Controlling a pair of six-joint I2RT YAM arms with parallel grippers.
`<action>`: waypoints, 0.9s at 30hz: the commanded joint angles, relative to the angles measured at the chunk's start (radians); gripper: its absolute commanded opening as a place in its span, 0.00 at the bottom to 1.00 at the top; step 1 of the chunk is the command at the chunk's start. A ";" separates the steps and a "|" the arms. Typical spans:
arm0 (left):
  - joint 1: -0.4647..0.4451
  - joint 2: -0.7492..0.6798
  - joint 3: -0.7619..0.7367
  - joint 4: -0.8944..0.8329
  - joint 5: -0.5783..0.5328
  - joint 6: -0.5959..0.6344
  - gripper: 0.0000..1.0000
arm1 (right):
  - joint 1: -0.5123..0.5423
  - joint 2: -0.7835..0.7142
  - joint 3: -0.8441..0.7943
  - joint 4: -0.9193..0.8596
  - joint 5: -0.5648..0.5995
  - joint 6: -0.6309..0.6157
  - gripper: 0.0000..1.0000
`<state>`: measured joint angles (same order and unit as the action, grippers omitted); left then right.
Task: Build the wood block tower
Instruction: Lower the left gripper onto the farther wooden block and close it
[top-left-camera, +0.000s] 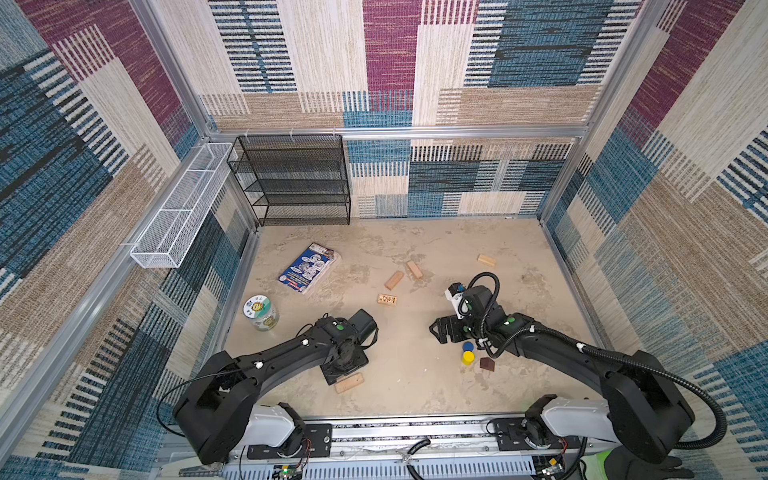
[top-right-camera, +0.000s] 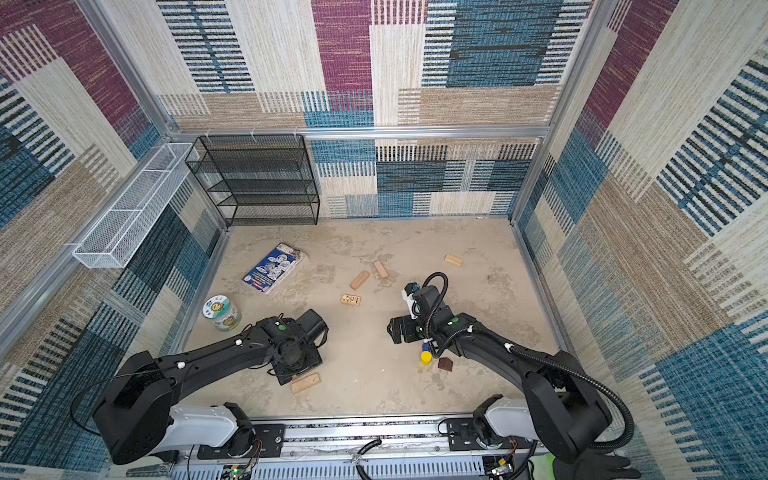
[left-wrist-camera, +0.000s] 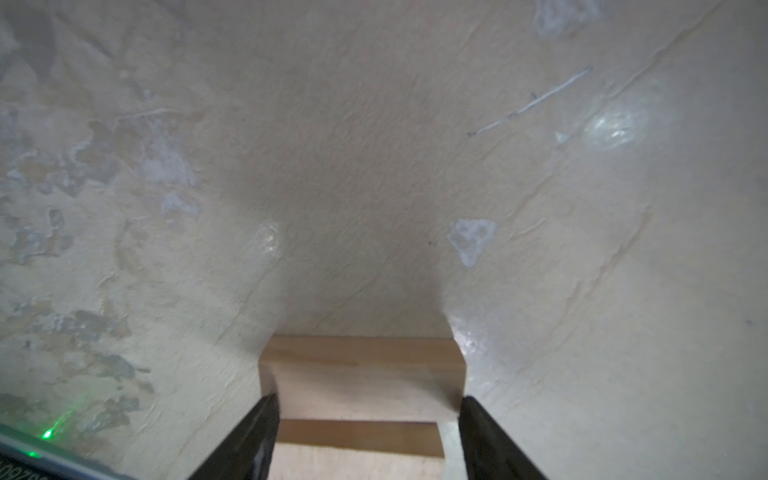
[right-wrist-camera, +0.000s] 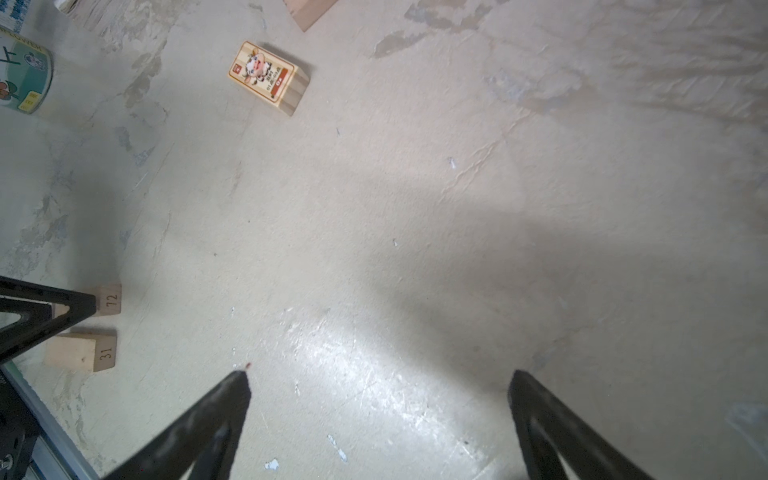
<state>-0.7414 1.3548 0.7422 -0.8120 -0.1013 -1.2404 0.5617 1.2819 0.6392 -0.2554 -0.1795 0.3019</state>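
Both top views: high, steeply downward, sharing the whole tabletop (top-left-camera: 415, 374). Wrist cameras: close above it, facing down.

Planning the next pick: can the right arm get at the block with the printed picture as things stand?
Probably yes. The right claw is open and empty, and only bare tabletop lies between it and the printed block.
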 joint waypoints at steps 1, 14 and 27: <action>0.001 -0.002 0.006 -0.005 -0.023 0.035 0.71 | 0.001 -0.013 -0.005 0.022 0.014 -0.002 0.99; 0.000 0.009 0.035 -0.003 -0.051 0.064 0.70 | 0.002 -0.049 -0.009 0.016 0.038 -0.001 0.99; 0.001 0.121 0.113 0.052 -0.041 0.133 0.68 | 0.001 -0.091 -0.012 0.021 0.059 0.021 0.99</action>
<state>-0.7414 1.4509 0.8326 -0.7780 -0.1497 -1.1465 0.5617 1.2034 0.6167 -0.2550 -0.1375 0.3107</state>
